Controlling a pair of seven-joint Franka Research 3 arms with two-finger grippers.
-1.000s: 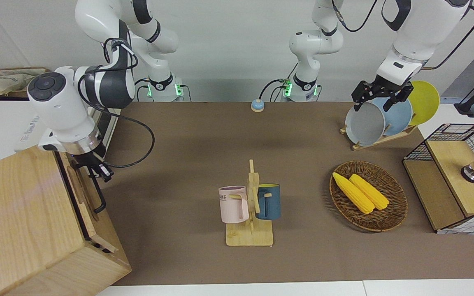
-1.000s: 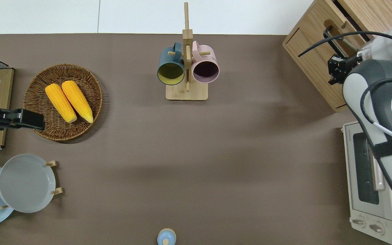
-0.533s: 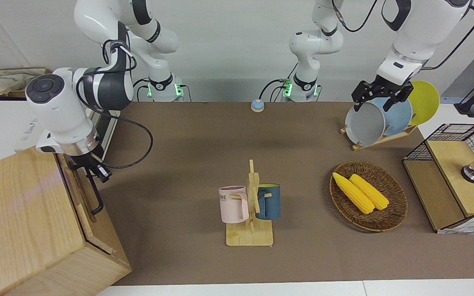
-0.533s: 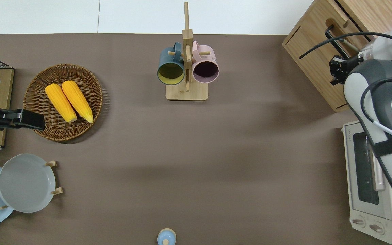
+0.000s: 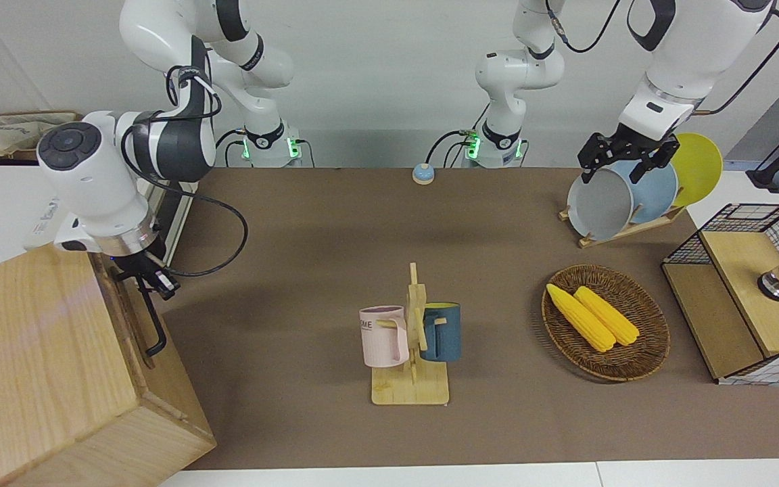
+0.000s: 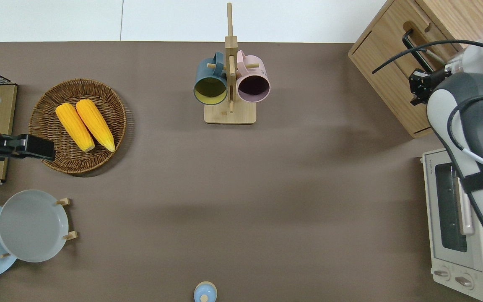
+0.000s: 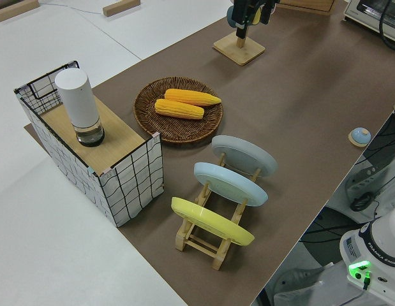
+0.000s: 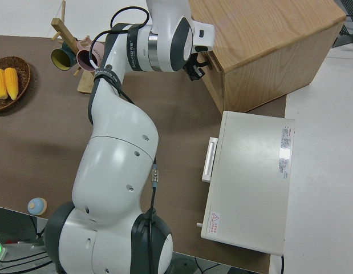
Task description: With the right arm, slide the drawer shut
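Right arm at the drawer handle of the wooden cabinet

The pale wood cabinet (image 5: 44, 365) stands at the right arm's end of the table (image 5: 335, 230), with a white toaster oven (image 6: 459, 226) beside it, nearer to the robots. The drawer (image 6: 396, 54) sits nearly flush in the cabinet's face. The right arm (image 5: 102, 176) bends down to it, and the right gripper (image 5: 153, 277) is at the upper end of the black bar handle (image 5: 153, 318); whether its fingers are apart or closed on the bar cannot be told. The left arm (image 5: 667, 74) is parked. Farther along the table are a wicker basket (image 5: 640, 358) holding two corn cobs (image 5: 592, 316), and a mug rack (image 5: 411, 365) with a pink mug (image 5: 383, 336) and a blue mug (image 5: 442, 331).
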